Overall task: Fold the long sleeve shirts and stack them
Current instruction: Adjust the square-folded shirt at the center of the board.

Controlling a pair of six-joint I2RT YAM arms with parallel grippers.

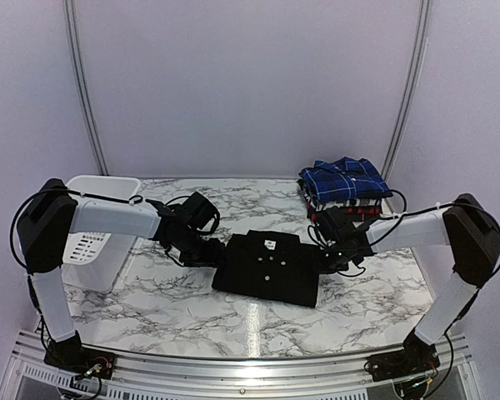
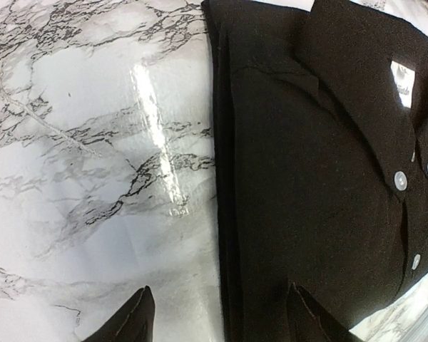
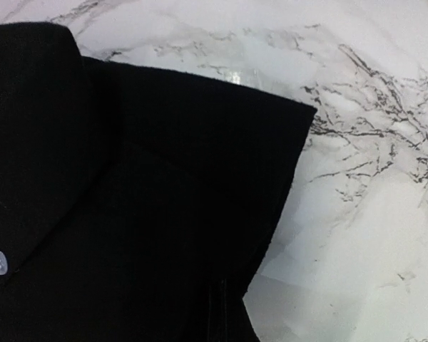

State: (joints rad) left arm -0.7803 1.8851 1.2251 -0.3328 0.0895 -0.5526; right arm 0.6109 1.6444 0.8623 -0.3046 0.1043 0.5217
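Observation:
A folded black long-sleeve shirt (image 1: 267, 268) lies collar up in the middle of the marble table. It also shows in the left wrist view (image 2: 321, 178) and in the right wrist view (image 3: 128, 214). Folded plaid shirts (image 1: 343, 187) are stacked at the back right, a blue-and-white one on top. My left gripper (image 1: 210, 252) is at the black shirt's left edge, open (image 2: 221, 322): one fingertip (image 2: 137, 320) over marble, the other over the cloth. My right gripper (image 1: 332, 250) is at the shirt's right edge. Its fingers do not show against the black cloth.
A white plastic basket (image 1: 92, 237) stands at the table's left edge, behind my left arm. The plaid stack sits just behind my right gripper. Bare marble (image 1: 192, 312) lies in front of the black shirt.

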